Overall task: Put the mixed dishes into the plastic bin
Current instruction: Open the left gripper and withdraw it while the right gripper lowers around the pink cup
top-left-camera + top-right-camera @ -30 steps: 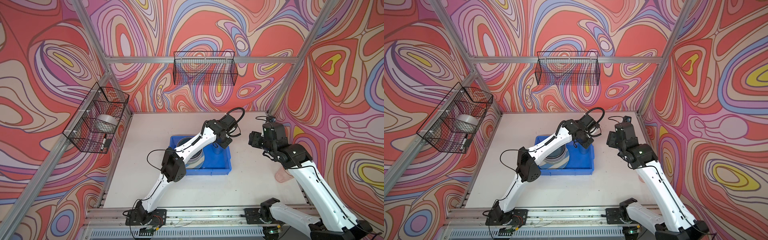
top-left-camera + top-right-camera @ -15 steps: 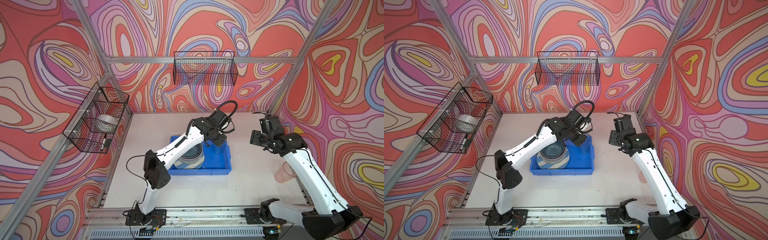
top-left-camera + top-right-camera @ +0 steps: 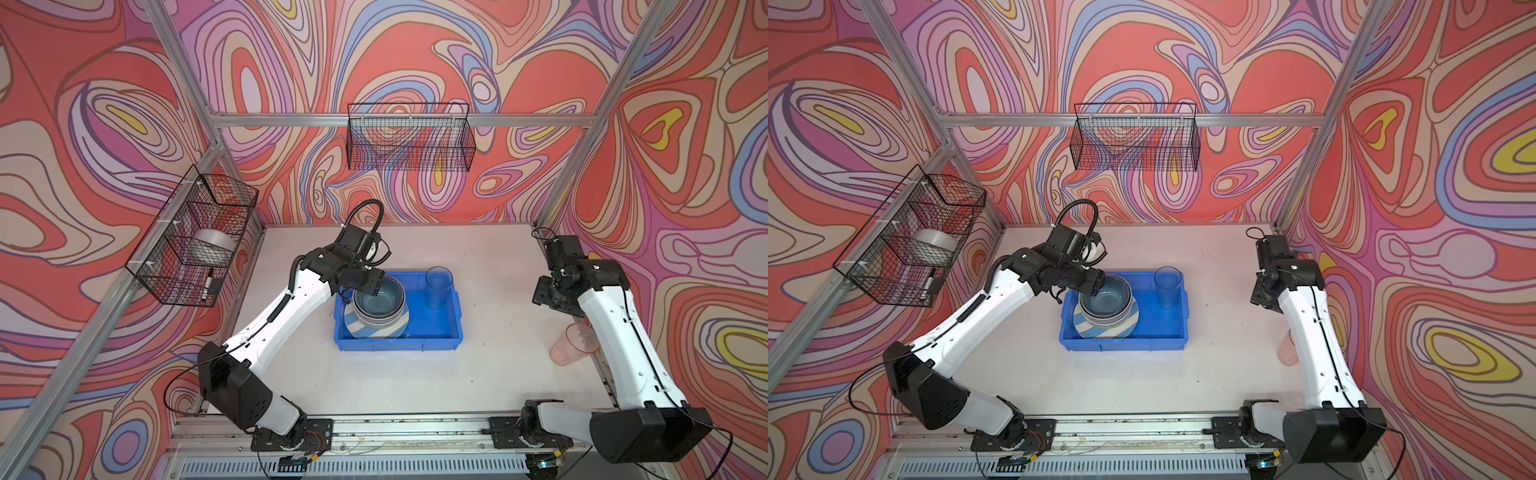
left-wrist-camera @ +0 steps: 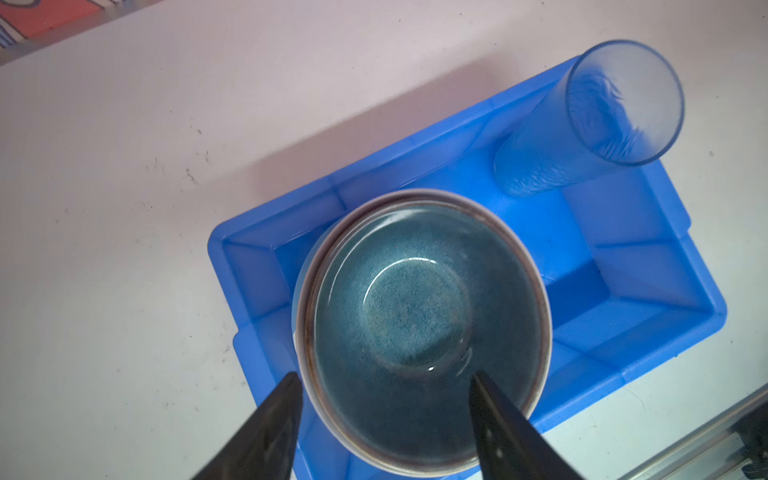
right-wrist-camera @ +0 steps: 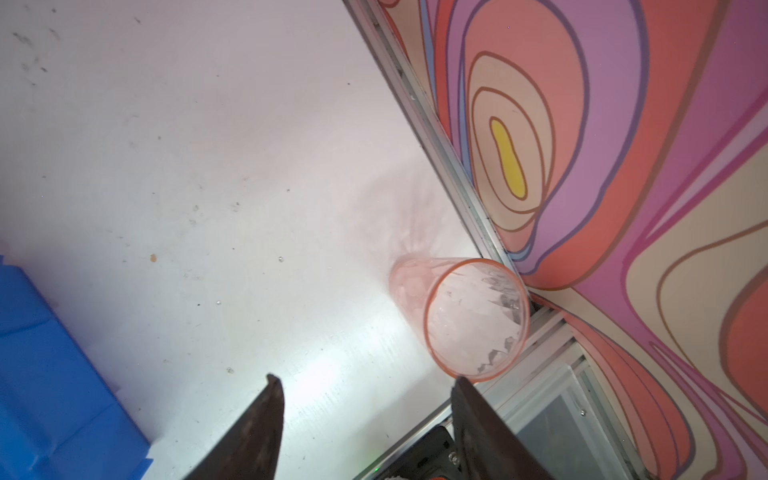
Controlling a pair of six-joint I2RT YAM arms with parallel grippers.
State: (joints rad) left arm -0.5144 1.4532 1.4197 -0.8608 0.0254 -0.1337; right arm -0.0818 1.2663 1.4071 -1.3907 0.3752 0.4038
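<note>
The blue plastic bin (image 3: 399,345) (image 3: 1158,324) sits mid-table. In it a teal bowl (image 3: 380,297) (image 4: 415,316) nests in a lilac bowl on a blue-white striped plate (image 3: 361,328). A blue tumbler (image 3: 438,286) (image 4: 582,133) stands upright in the bin's far right corner. My left gripper (image 3: 365,284) (image 4: 385,374) is open over the teal bowl's near rim, one finger outside the rim and one over the inside. A pink tumbler (image 3: 571,345) (image 5: 473,320) stands by the right wall. My right gripper (image 3: 548,297) (image 5: 365,377) is open and empty, above the table short of it.
A black wire basket (image 3: 191,241) on the left wall holds a white roll (image 3: 210,245). Another wire basket (image 3: 409,139) hangs on the back wall. The pink tumbler stands near the wall's metal rail (image 5: 457,174), partly behind the right forearm in both top views.
My left gripper drew back from the bin's far right corner to above the bowls and opened wider; the blue tumbler now stands free. My right arm swung right toward the wall, its jaws a little narrower.
</note>
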